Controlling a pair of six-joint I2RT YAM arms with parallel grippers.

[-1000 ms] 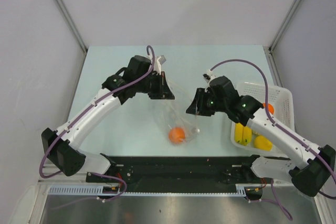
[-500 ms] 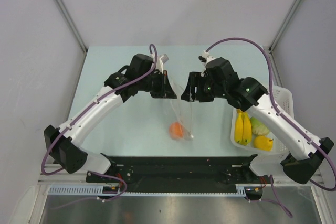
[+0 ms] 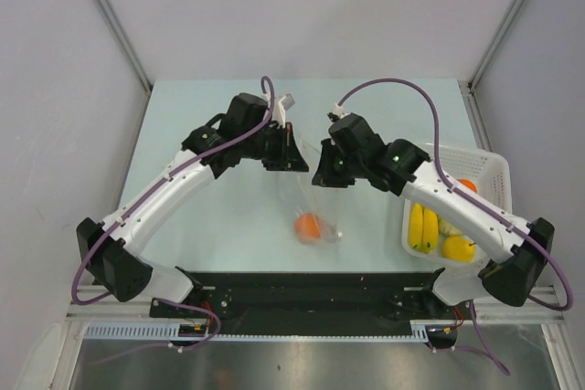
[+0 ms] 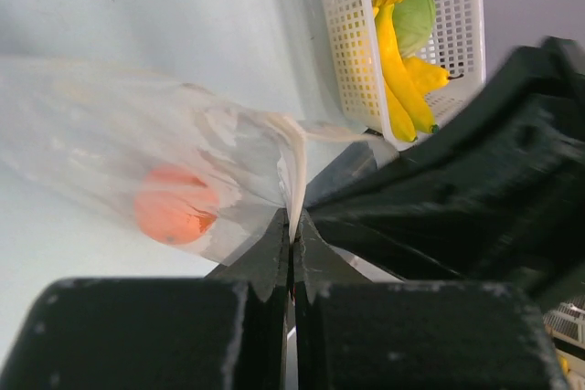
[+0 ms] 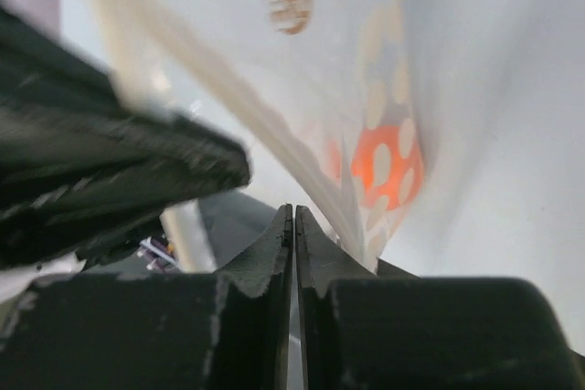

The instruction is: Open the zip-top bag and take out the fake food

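The zip-top bag (image 3: 306,200) hangs clear and crinkly between my two grippers, its bottom on the table. One round orange fake food piece (image 3: 308,226) lies inside at the bottom. My left gripper (image 3: 292,157) is shut on the bag's upper edge; in the left wrist view the jaws (image 4: 292,228) pinch the pale strip, with the bag (image 4: 110,125) and the orange (image 4: 174,205) beyond. My right gripper (image 3: 319,173) is shut just right of the bag top. In the right wrist view its jaws (image 5: 293,214) meet with nothing between them; the bag (image 5: 302,70) and orange (image 5: 384,157) pass beside them.
A white perforated basket (image 3: 484,163) stands at the right edge, holding a yellow banana bunch (image 3: 420,228), a lemon-like fruit (image 3: 457,247), a cabbage (image 4: 416,15) and an orange (image 3: 468,185). Grey walls close in the table at both sides and the back.
My right gripper has moved up and left a little at the bag top, close to my left gripper. The bag now hangs narrower. The left gripper has kept its hold.
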